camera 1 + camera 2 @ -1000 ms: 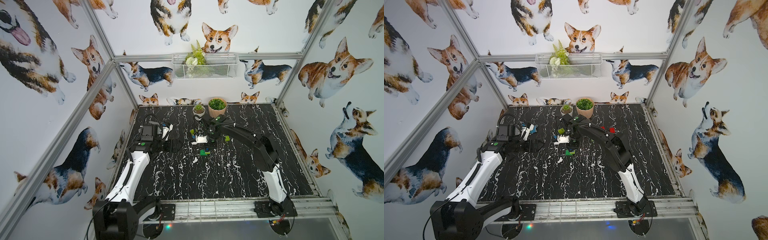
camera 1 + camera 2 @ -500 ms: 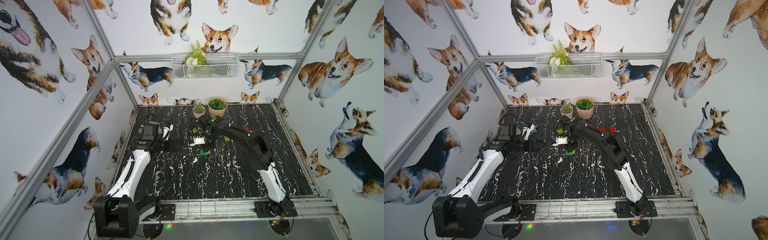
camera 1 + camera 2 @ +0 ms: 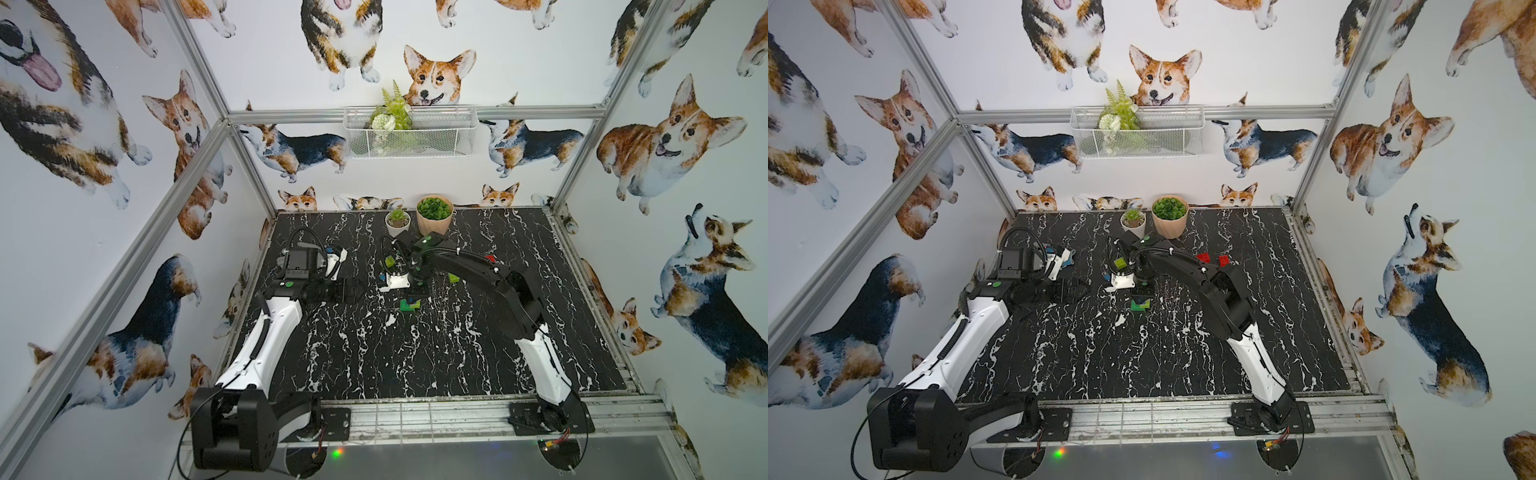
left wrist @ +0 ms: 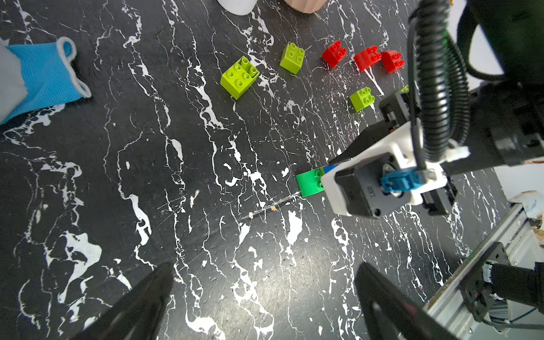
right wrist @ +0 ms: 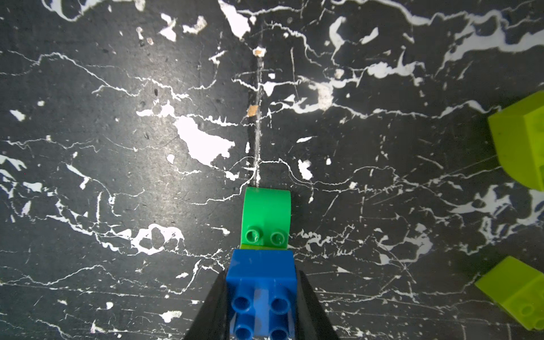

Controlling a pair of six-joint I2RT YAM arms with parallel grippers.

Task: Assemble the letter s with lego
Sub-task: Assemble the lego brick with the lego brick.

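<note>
Where the right gripper (image 5: pixel 260 278) pinches, the blue brick (image 5: pixel 260 265) sits between its jaws.

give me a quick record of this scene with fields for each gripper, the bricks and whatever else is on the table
right gripper: shut on the blue brick
blue brick position: right up against the dark green brick; cannot tell if they are joined
left gripper: open, holding nothing, above the table
loose bricks: at least three lime green bricks and three red bricks, lying apart from the dark green one
other items: blue cloth, white pot, tan pot
</note>
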